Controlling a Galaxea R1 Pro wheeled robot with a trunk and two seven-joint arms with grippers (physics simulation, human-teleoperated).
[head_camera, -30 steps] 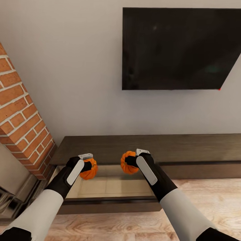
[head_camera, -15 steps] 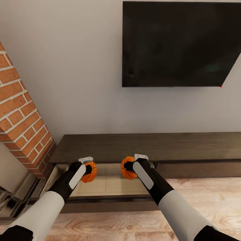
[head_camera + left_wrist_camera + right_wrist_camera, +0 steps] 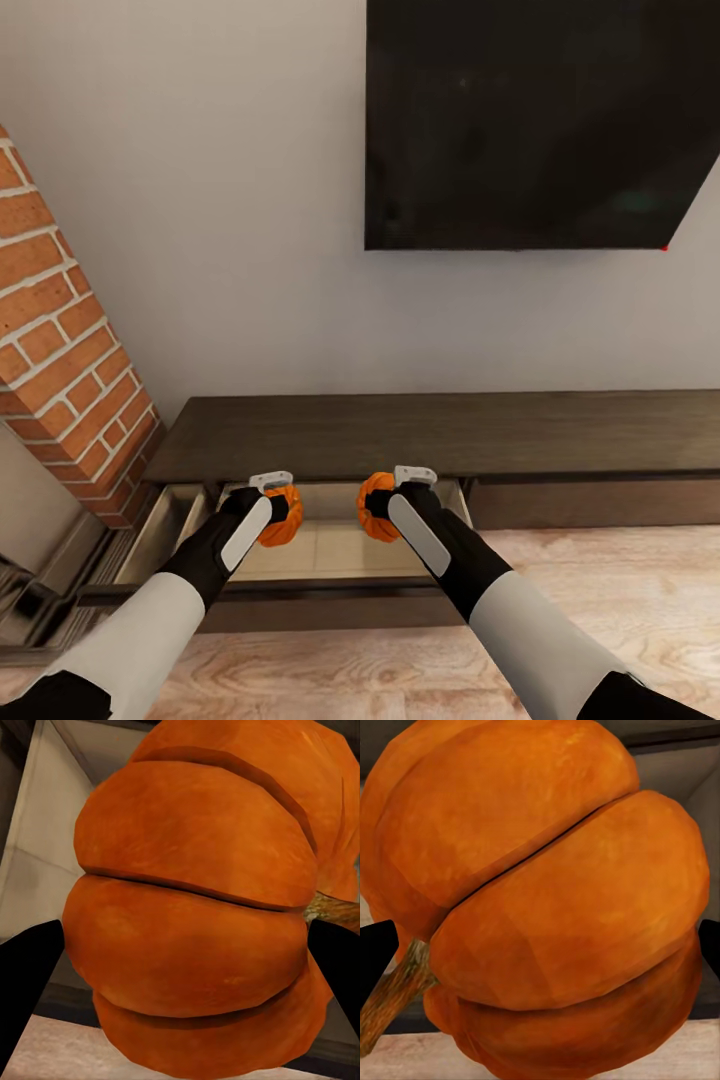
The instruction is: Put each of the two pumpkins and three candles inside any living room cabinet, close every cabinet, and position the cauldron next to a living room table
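- The left hand (image 3: 281,508) is clenched on the left pumpkin (image 3: 283,516), and the right hand (image 3: 382,503) is clenched on the right pumpkin (image 3: 375,506).
- Both pumpkins hang over the open drawer (image 3: 330,550) of the cabinet (image 3: 450,435), near its back, and they are close to each other but apart.
- In the left wrist view the left pumpkin (image 3: 202,907) sits between the two dark fingers (image 3: 26,975), with its stem (image 3: 334,909) pointing to one side.
- In the right wrist view the right pumpkin (image 3: 547,900) is held the same way, and its stem (image 3: 394,994) lies beside one finger.
- I judge that each pumpkin is light, hard and stiff, so it should not deform in the grip.
- The skin looks smooth and the body is round, so it may slip or roll when it is set down.
- The best place to hold is across the widest middle, with the pads on the ribs, not on the thin stem.
- The drawer bottom looks flat and pale; I think a low release is safer there.
- A dark screen (image 3: 540,125) hangs on the wall above, and a brick chimney (image 3: 60,350) stands at the left.
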